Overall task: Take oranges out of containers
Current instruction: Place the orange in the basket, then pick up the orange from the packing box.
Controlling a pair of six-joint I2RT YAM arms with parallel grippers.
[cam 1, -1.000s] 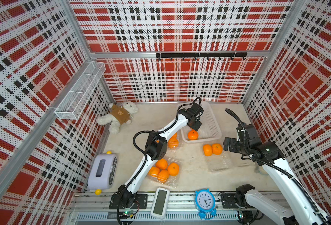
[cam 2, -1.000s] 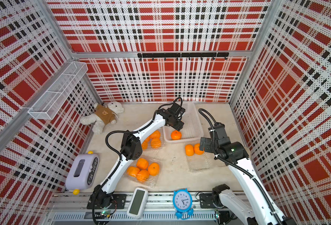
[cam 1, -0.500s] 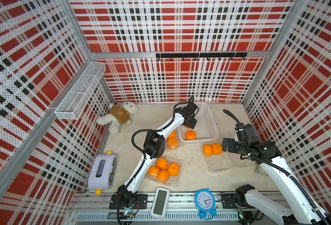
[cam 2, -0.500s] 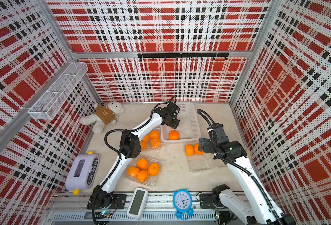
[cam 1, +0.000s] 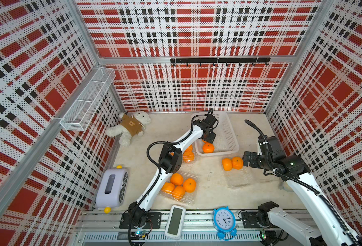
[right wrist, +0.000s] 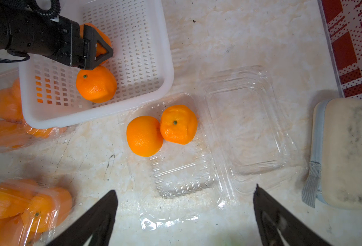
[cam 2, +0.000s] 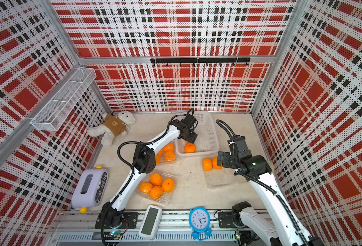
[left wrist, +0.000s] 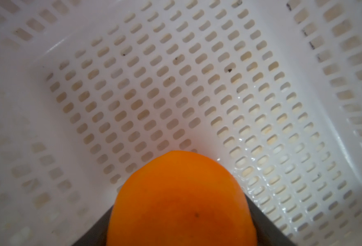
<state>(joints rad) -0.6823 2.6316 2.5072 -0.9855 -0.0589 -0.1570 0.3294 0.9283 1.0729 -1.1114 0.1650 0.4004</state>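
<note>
The left gripper (cam 1: 209, 138) reaches into the white perforated plastic basket (cam 1: 229, 136), its black jaws opening around a small round bright-orange fruit (left wrist: 180, 202) on the basket floor. A second orange (cam 1: 208, 148) lies on that floor just beside the gripper, near the basket's front wall. The right gripper (right wrist: 184, 191) hovers with its jaws wide apart over an open clear plastic clamshell tray (cam 1: 238, 177), where two oranges (cam 1: 227, 164) touch each other at the end nearest the basket. A closed clear tray (cam 1: 189, 199) near the front rail holds four oranges (cam 1: 177, 179). A third tray (cam 2: 170, 157), partly hidden under the left arm, holds more beside the basket.
</note>
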